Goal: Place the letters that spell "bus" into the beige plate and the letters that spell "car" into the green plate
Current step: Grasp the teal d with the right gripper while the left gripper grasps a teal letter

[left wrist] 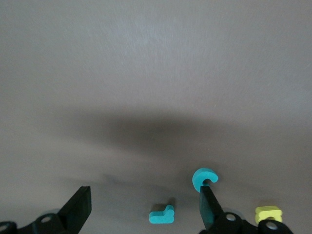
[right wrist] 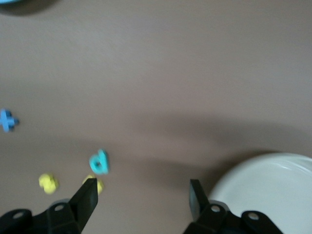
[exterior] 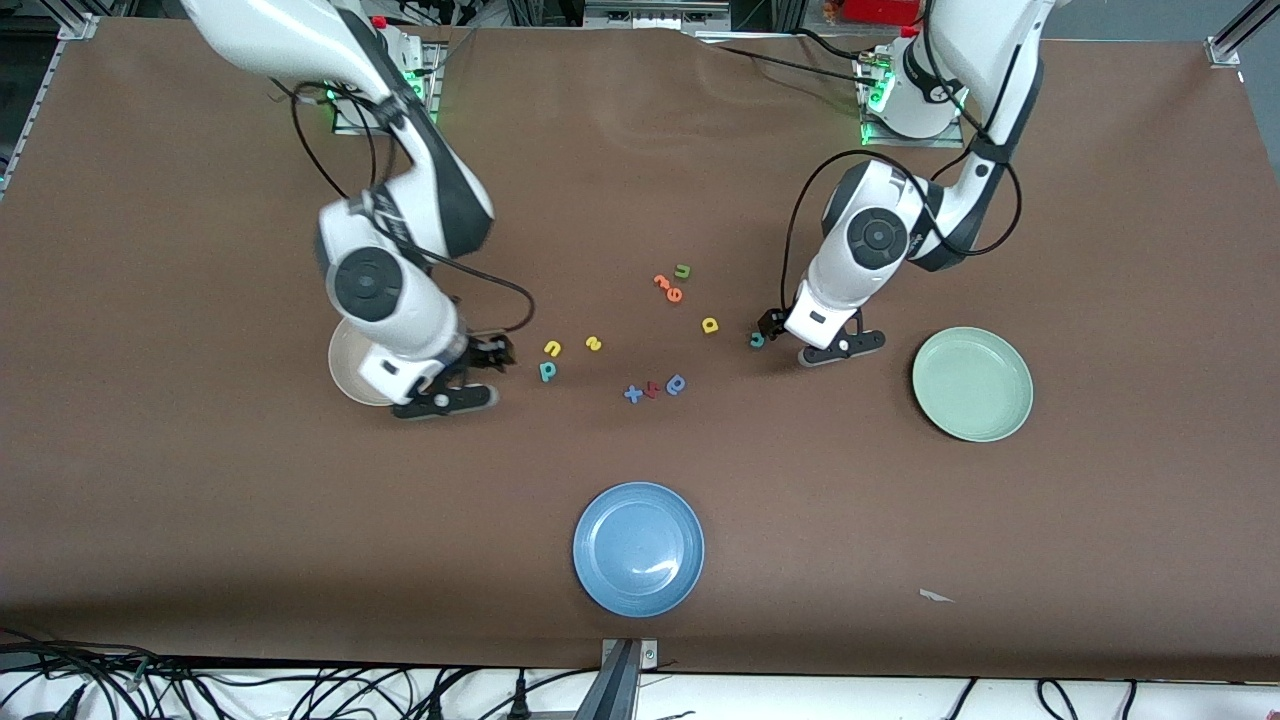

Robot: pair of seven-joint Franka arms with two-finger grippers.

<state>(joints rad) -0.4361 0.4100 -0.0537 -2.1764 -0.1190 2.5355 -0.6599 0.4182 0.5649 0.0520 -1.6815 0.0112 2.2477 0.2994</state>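
Observation:
My left gripper [exterior: 768, 325] [left wrist: 145, 209] is open and low over the table. The thin teal "r" [left wrist: 162, 214] lies between its fingers, untouched. The teal "c" [exterior: 757, 340] [left wrist: 204, 178] lies at one fingertip, and the yellow "a" [exterior: 710, 324] [left wrist: 268, 213] is beside it. The green plate [exterior: 972, 384] sits toward the left arm's end. My right gripper [exterior: 492, 352] [right wrist: 141, 199] is open and holds nothing, over bare table beside the beige plate [exterior: 345, 372] [right wrist: 273, 185]. The teal "b" [exterior: 547, 371] [right wrist: 99, 162], yellow "u" [exterior: 552, 348] and yellow "s" [exterior: 593, 344] [right wrist: 48, 183] lie close by.
Orange letters [exterior: 667, 288] and an olive "u" [exterior: 682, 271] lie mid-table, farther from the front camera. A blue plus [exterior: 633, 393] [right wrist: 7, 120], a red letter [exterior: 652, 388] and a blue rounded letter [exterior: 676, 383] lie nearer. A blue plate [exterior: 638, 548] sits near the front edge.

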